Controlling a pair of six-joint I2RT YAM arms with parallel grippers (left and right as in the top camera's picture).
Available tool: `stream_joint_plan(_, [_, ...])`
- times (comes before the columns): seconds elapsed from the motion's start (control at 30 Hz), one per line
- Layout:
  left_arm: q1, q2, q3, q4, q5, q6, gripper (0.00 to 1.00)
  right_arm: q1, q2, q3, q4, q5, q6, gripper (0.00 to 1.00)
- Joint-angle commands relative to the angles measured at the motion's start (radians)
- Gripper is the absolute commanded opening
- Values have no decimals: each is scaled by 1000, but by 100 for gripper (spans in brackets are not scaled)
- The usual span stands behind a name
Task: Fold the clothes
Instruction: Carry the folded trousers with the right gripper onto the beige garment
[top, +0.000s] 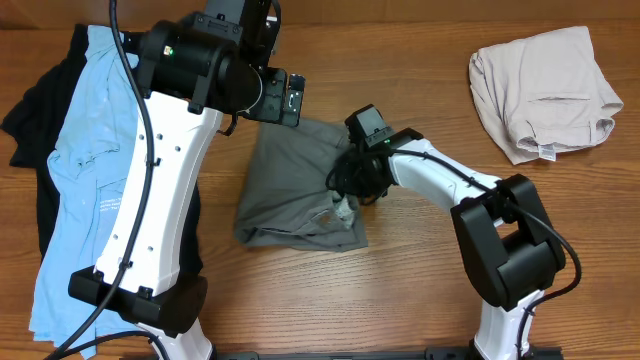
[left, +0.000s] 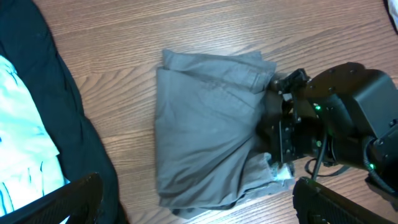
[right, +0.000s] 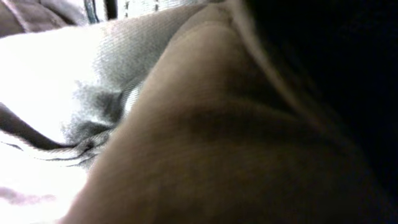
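My right gripper (top: 352, 182) pinched the grey shorts (top: 290, 190) at their edge, left gripper (top: 292, 98) spread wide; a shallow bite risked slipping and undoing the fold.

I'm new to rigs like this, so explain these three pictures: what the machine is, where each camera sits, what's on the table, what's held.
Two robot arms work at a wooden table. One picture looks down from above; the others come from cameras on each wrist. In the middle lie grey shorts, a light-blue shirt over a black garment at the left, beige shorts far right. The right end effector is shut on the grey shorts' edge, so its camera shows only cloth. The left end effector hangs open, holding nothing.
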Motion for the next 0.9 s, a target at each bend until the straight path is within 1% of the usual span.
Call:
stream_joint_plan(0.0, [3, -2, 15, 2, -10, 16, 100, 23, 57, -34, 14, -130, 49, 4])
stream_joint_plan(0.03, [3, -2, 15, 2, -10, 16, 100, 6, 45, -29, 21, -177, 48, 4])
stream_joint_plan(0.27, [3, -2, 15, 5, -10, 16, 100, -100, -99, 26, 11, -308, 49, 4])
stream_joint_plan(0.4, [3, -2, 15, 18, -10, 16, 100, -183, -227, 60, 11, -336, 79, 4])
stream_joint_plan(0.57, [3, -2, 15, 25, -10, 16, 100, -267, -315, 77, 24, -349, 98, 4])
stream_joint_plan(0.77, [3, -2, 15, 25, -10, 16, 100, -367, -357, 77, 109, -362, 109, 4])
stream_joint_plan(0.83, [3, -2, 15, 24, -10, 16, 100, -418, -357, 77, 174, -375, 139, 4])
stream_joint_plan(0.87, [3, -2, 15, 24, -10, 16, 100, -463, -357, 77, 234, -377, 171, 4])
